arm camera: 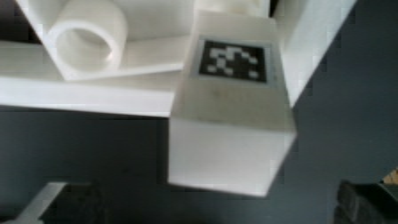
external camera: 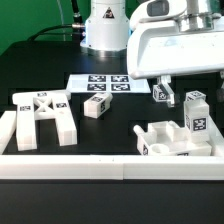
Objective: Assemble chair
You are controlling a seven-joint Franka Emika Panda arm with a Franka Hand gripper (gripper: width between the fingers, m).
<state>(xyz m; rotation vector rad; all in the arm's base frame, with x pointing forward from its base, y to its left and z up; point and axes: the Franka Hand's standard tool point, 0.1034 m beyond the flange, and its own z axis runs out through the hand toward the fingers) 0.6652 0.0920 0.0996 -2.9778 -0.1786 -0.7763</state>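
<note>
The chair lies in loose matte-white tagged parts. A flat slab assembly (external camera: 172, 138) sits at the exterior view's lower right, with a long post (external camera: 196, 112) standing upright on it. In the wrist view this post (arm camera: 231, 110) runs from the slab (arm camera: 107, 85) toward the camera and ends just short of the jaws. My gripper (external camera: 178, 86) hangs directly above the post, open, its dark fingertips (arm camera: 39, 205) wide on either side with nothing between them. A leg frame (external camera: 45, 115) lies at the left and a small block (external camera: 97, 105) sits mid-table.
The marker board (external camera: 105, 84) lies flat behind the small block. Another small tagged block (external camera: 160, 94) sits beside the gripper. A low white border wall (external camera: 100, 166) runs along the front edge. The robot base (external camera: 105, 30) stands at the back.
</note>
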